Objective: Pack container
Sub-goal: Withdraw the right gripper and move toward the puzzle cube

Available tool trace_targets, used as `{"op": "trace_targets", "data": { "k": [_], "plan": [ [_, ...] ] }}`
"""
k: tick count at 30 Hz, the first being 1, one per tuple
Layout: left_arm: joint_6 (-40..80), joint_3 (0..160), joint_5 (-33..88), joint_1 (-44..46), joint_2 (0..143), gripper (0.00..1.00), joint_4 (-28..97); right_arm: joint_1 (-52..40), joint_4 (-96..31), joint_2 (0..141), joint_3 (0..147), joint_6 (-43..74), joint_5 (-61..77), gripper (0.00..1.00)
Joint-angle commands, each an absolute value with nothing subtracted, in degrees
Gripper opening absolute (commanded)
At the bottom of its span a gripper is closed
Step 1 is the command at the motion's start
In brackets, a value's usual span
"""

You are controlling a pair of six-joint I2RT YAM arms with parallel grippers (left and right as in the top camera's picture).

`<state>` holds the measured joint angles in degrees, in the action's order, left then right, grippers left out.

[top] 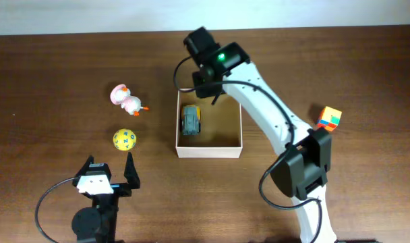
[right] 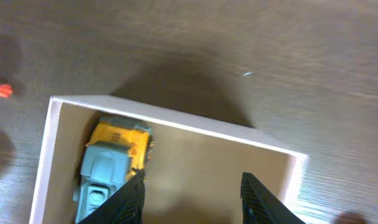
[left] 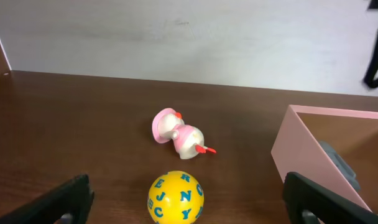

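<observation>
Items as I read them from the console, nearest the arm bases first.

1. Left gripper (top: 110, 166): raised over the table (top: 43, 81) at my near left. Jaws spread as wide as they go, nothing between them.

2. Yellow ball (top: 124, 140): blue letters on it, resting on the table just ahead of the left gripper and a little to its right. In the left wrist view it sits low in the gap between the fingers. I judge this the next pickup, and the left arm is clearly the nearer one.

3. Container (top: 209, 151): square, white walls and tan floor, open top, mid-table, to the right of the ball. A ball carried to it travels right and slightly forward.

4. Toy truck (top: 191, 119): grey and yellow, already inside the container against its left wall, long axis running near to far. The right part of the floor is bare.

5. Colourful cube (top: 330, 119): on the table well right of the container, beside the right arm's forearm. The right arm is the nearer one.

6. Pink duck (top: 127, 99): lying on its side beyond the ball, apart from it, long axis slanting. It lies on the left arm's side.

7. Right gripper (right: 192, 202): over the container's far end, pointing down. Jaws partly parted, nothing held; one finger (right: 130, 198) shows just beside the truck, though I cannot tell if they touch.
</observation>
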<state>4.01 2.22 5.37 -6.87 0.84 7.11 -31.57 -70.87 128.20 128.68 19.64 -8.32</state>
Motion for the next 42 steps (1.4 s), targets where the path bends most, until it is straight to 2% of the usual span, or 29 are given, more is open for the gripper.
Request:
{"op": "trace_targets", "data": {
  "k": [1,3,10,12,14,19,30,42],
  "plan": [
    [2.9,1.8,5.1,-6.8,0.3,0.99,6.9,-27.9,-74.1,126.8,133.7,17.7,-13.5,0.45],
    [2.9,1.8,5.1,-6.8,0.3,0.99,6.9,-25.6,-75.5,126.8,134.1,17.2,-14.7,0.49],
    [2.9,1.8,5.1,-6.8,0.3,0.99,6.9,-14.5,-79.5,126.8,134.0,16.9,-14.8,0.82],
    [2.9,1.8,5.1,-6.8,0.3,0.99,6.9,-11.5,-80.4,126.8,133.9,17.0,-14.1,0.86],
    [2.9,1.8,5.1,-6.8,0.3,0.99,6.9,-6.5,-81.7,126.8,133.0,18.5,-9.8,0.88],
    [2.9,1.8,5.1,-6.8,0.3,0.99,6.9,-0.6,-82.6,126.8,127.7,21.5,-7.7,0.88],
    [2.9,1.8,5.1,-6.8,0.3,0.99,6.9,4.4,-72.1,126.8,108.7,23.7,-5.8,0.87],
    [2.9,1.8,5.1,-6.8,0.3,0.99,7.0,11.6,-66.9,126.8,106.9,26.2,-4.4,0.84]
  ]
}}
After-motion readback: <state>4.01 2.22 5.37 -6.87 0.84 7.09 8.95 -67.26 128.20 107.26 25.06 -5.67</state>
